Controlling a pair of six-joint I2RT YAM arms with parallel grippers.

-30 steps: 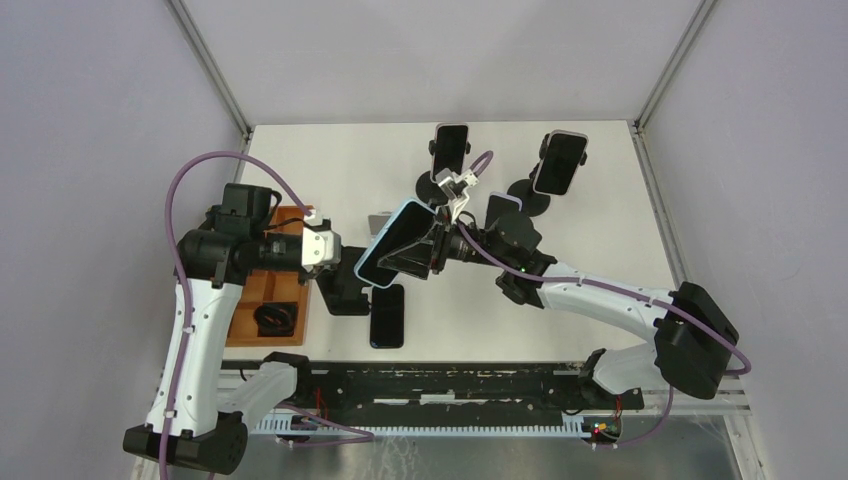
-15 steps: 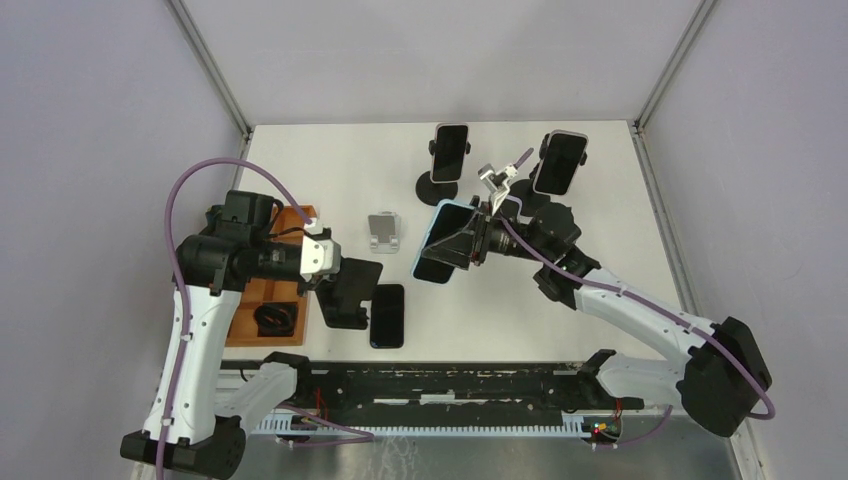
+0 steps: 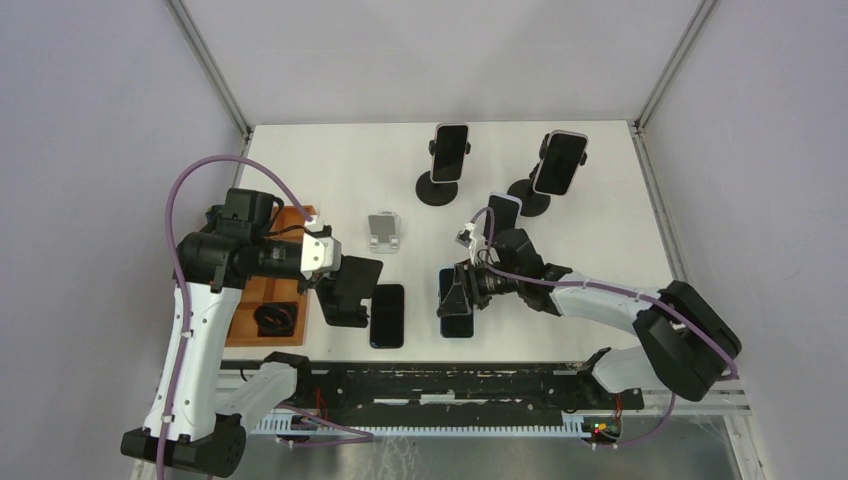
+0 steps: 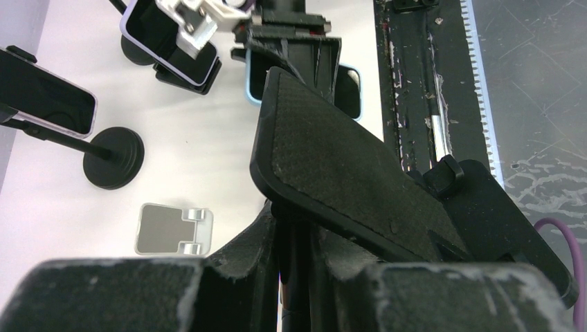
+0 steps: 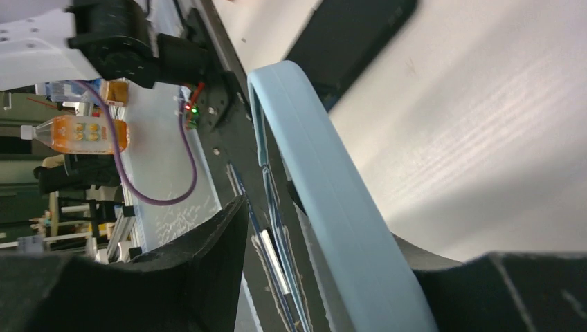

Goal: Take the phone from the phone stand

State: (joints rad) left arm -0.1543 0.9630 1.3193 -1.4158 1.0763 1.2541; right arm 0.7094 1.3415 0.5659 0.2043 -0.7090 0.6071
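My right gripper (image 3: 462, 290) is shut on a phone in a light blue case (image 3: 456, 308) and holds it low over the table near the front edge. I cannot tell whether it touches the table. In the right wrist view the blue case (image 5: 332, 187) runs between my fingers. My left gripper (image 3: 332, 283) is shut on the black phone stand (image 3: 352, 290), which carries no phone. In the left wrist view its textured black plate (image 4: 346, 173) fills the middle and its stem sits between my fingers.
A black phone (image 3: 387, 315) lies flat beside the stand. Two phones stand on black stands at the back (image 3: 450, 150) (image 3: 558, 163), and a third (image 3: 503, 210) in front of them. A small silver stand (image 3: 383, 230) sits mid-table. A wooden tray (image 3: 262, 292) is at left.
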